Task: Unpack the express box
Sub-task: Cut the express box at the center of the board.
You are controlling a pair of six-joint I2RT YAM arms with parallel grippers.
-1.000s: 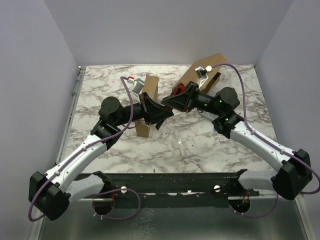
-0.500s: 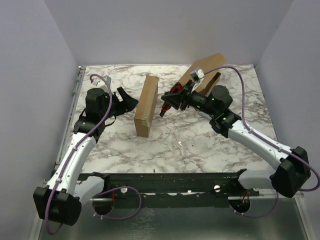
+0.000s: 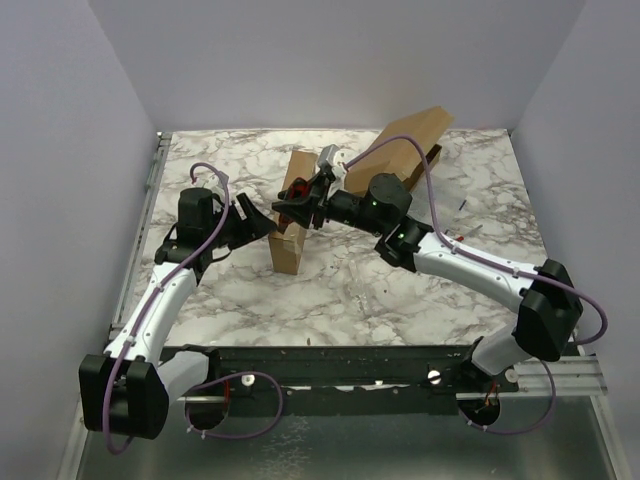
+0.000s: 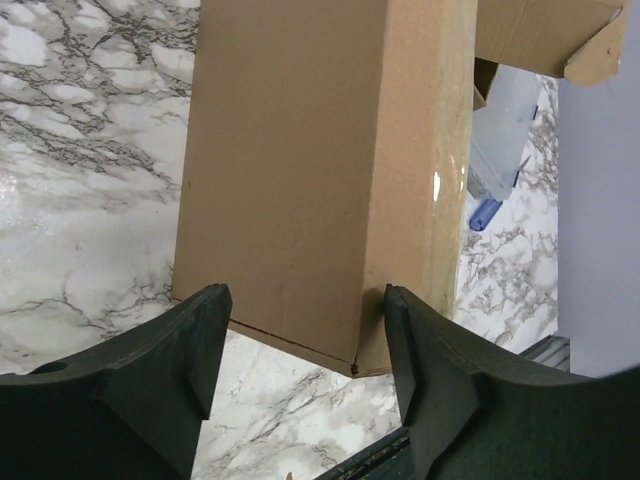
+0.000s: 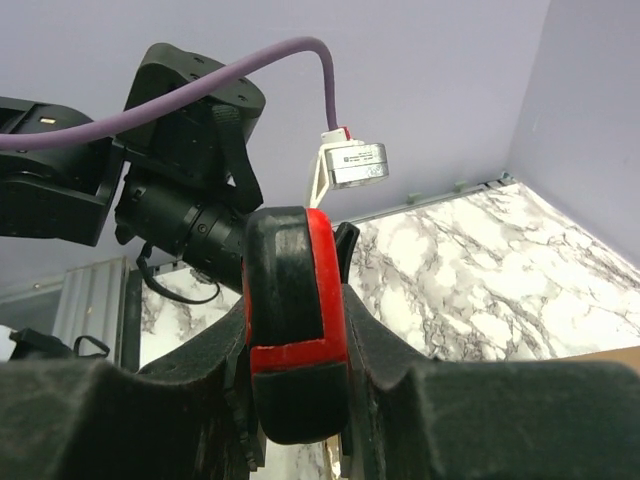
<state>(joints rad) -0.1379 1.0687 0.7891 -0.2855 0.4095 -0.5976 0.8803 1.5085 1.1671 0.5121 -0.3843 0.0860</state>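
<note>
- The slim cardboard box (image 3: 288, 250) lies on the marble counter (image 3: 400, 290) at the centre of the overhead frame, its long axis running from the lower middle up toward the back wall
- The left end effector (image 4: 305, 297) is spread wide at the near end of that box; in the left wrist view one dark finger sits at each lower corner of the frame, with the box's bottom edge between them, and I cannot tell whether either finger touches the cardboard
- The right end effector (image 3: 293, 207) hangs over the middle of the box, clamped on a red and black tool (image 5: 293, 320)
- A second, open box (image 3: 405, 150) stands tilted in the upper right of the overhead frame
- A clear plastic piece (image 4: 503, 125) lies near the open box, at the upper right of the left wrist view
</note>
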